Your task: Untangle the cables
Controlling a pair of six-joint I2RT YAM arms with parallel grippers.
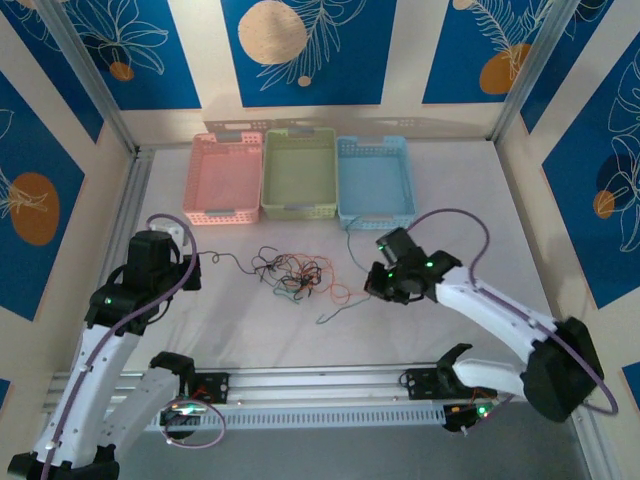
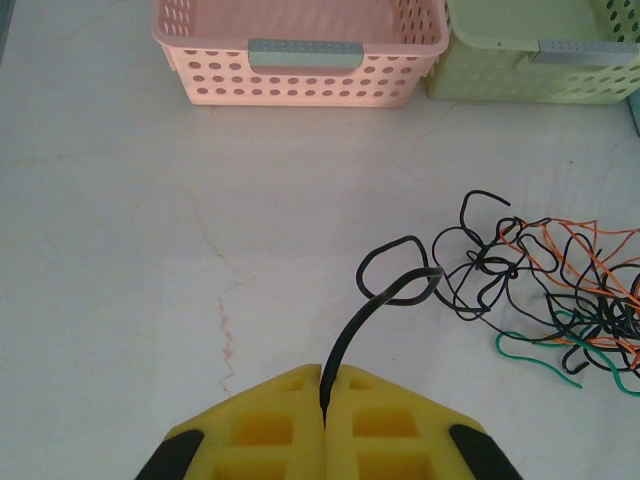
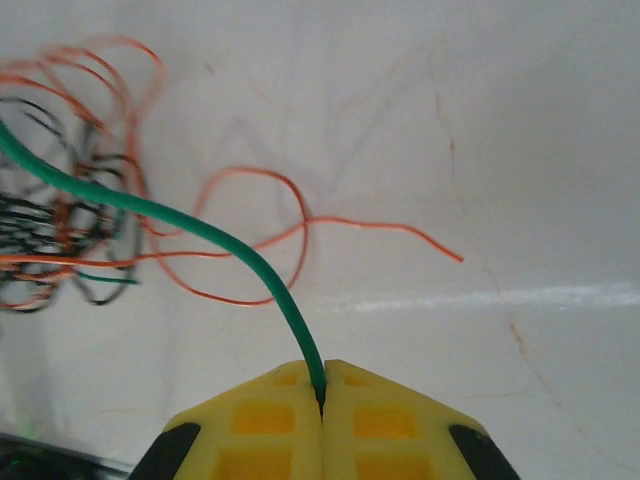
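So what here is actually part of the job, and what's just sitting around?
Job:
- cable tangle
- black cable, pinched in left gripper
- green cable, pinched in right gripper

Sitting around:
- pink basket
- green basket
- blue basket

Blurry cables (image 3: pixel 100 205), cut by left edge

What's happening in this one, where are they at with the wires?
Both arms have just taken hold of cables. The left gripper is shut on a black cable, and the right gripper is shut on a green cable. The black strand runs back into the tangle of black, orange and green wires lying on the table between the arms. Only the held green cable is separated so far.
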